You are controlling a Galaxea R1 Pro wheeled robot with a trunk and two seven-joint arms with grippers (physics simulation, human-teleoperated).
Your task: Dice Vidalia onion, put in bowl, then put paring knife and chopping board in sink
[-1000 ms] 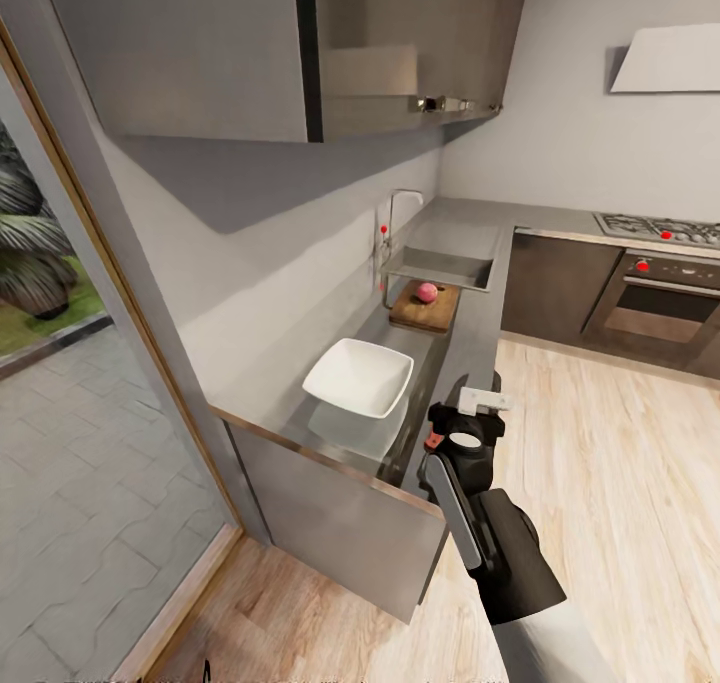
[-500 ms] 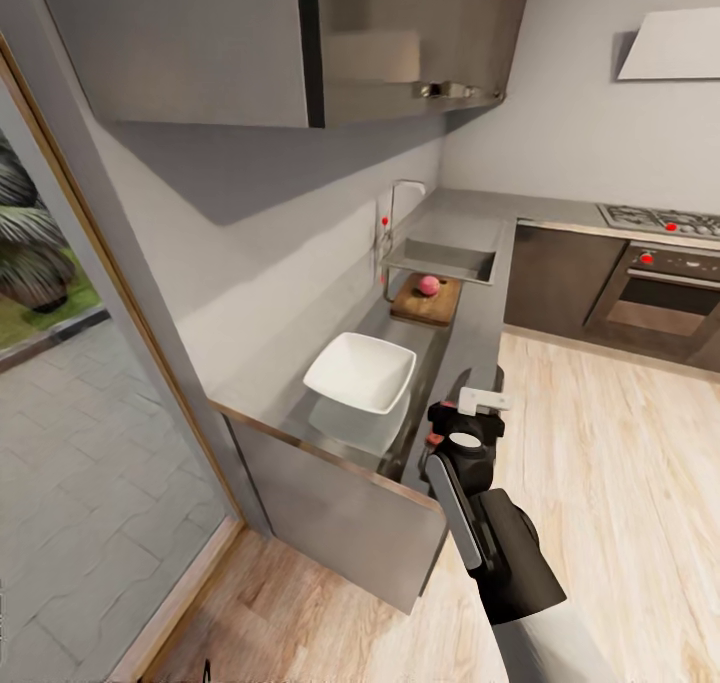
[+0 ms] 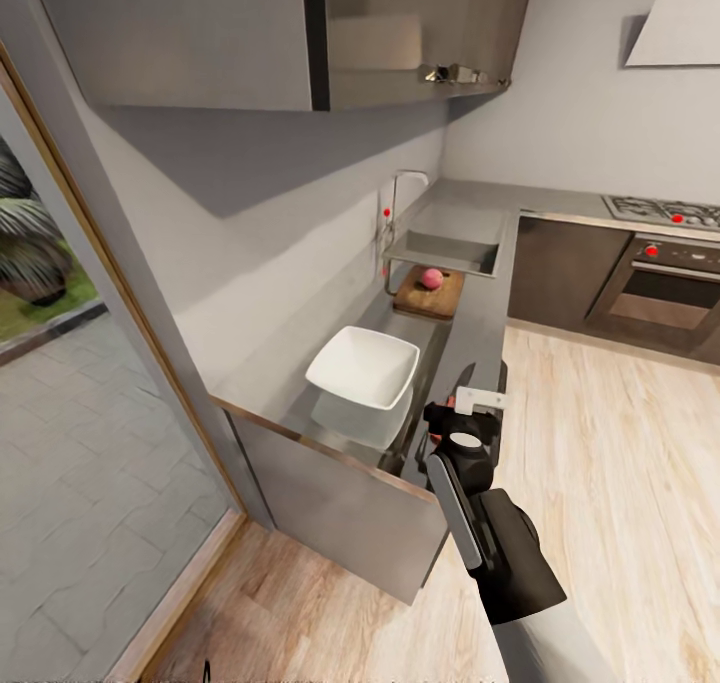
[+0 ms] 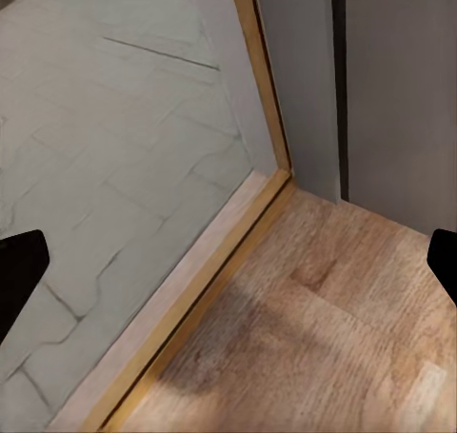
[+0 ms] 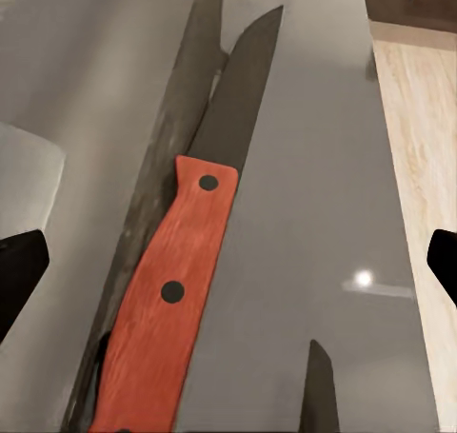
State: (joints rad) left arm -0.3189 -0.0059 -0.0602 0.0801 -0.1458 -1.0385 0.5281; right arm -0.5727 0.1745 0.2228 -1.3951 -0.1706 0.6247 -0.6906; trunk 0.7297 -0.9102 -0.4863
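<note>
Head view is showing the onion (image 3: 432,278) sitting whole on the chopping board (image 3: 428,298), so taking it out of the sink (image 3: 445,254) looks done. Dicing, filling the bowl (image 3: 363,366) and putting knife and board into the sink are all still waiting, judging by how things are lying.

The right end effector (image 3: 478,400) is hovering over the near front edge of the table (image 3: 470,323), at the end of the dark right arm. In the right wrist view the paring knife (image 5: 181,290) is lying flat on the glossy table directly ahead of the right end effector (image 5: 228,262), its red-orange handle nearest and its dark blade pointing away. The 2 black fingertips are showing at the opposite edges of that picture, spread wide with nothing between them but the knife below; I judge the fingers are not yet touching it.

The bowl is sitting just beside the right end effector, on its wall side. The board with the onion is lying well beyond it along the table, and the sink farther still.

The left end effector (image 4: 228,262) is facing the wooden floor (image 4: 314,347) by the glass door frame (image 4: 257,81), its tips likewise spread and holding nothing.
</note>
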